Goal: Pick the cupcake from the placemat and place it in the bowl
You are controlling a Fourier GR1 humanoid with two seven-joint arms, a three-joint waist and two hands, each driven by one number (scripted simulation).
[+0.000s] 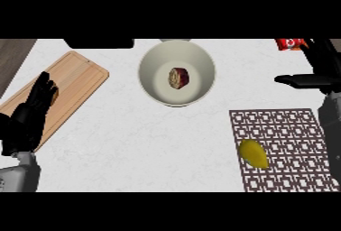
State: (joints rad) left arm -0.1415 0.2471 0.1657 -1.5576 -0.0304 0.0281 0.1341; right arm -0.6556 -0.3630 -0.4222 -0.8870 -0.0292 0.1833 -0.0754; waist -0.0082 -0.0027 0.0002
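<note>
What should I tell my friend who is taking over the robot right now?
Left hand: open, fingers straight, resting over the wooden board at the view's left. It holds nothing.
Right hand: open at the right edge, thumb and fingers spread.
Cupcake: lying inside the bowl, tipped on its side.
Placemat: has only a yellow fruit on it.
Done: the cupcake is in the bowl.
Left: nothing that I can see, except maybe pulling the arms back.
</note>
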